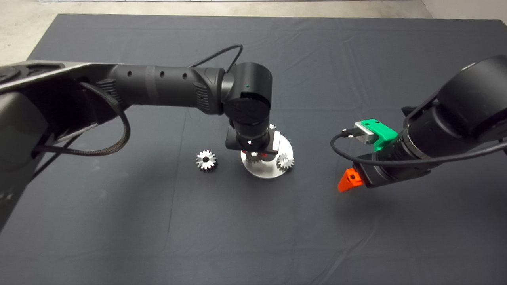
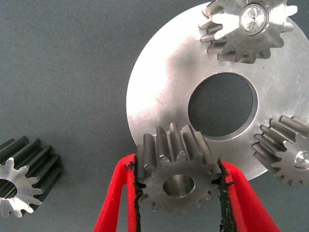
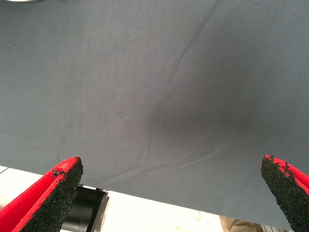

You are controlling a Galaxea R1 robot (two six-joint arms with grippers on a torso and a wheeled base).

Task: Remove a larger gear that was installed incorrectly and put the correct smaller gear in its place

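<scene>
left gripper (image 2: 177, 193) has its red fingers (image 2: 112, 203) clamped on a silvery gear (image 2: 177, 174), black pads pressed against the teeth on both sides. centre hole of that gear is open, teeth point outward, and it sits at the rim of the round metal plate (image 2: 159, 96); whether it touches the plate cannot be told. by size it reads as the smaller gear, alike to the two on the plate.

plate has a big round hole in its middle, mat showing through. two mounted gears on it: one gear (image 2: 246, 29) with a shiny pin end in its centre, another gear (image 2: 285, 157) near the plate edge, also with a pin in its centre. both are apart from the held gear.

the larger gear (image 1: 206, 160) lies on the dark mat (image 1: 119, 221) off the plate, beside it toward the left arm's side, dark centre hole visible, nothing touching it. in the left wrist view it shows partly at the edge (image 2: 24, 176).

head view: left arm reaches in over the plate (image 1: 273, 170), wrist covering most of it.

right gripper (image 3: 171, 186) hangs over bare mat well to the right of the plate, fingers (image 3: 58, 191) spread wide, nothing between them. in the head view only its green body and one red fingertip show (image 1: 349, 180).
</scene>
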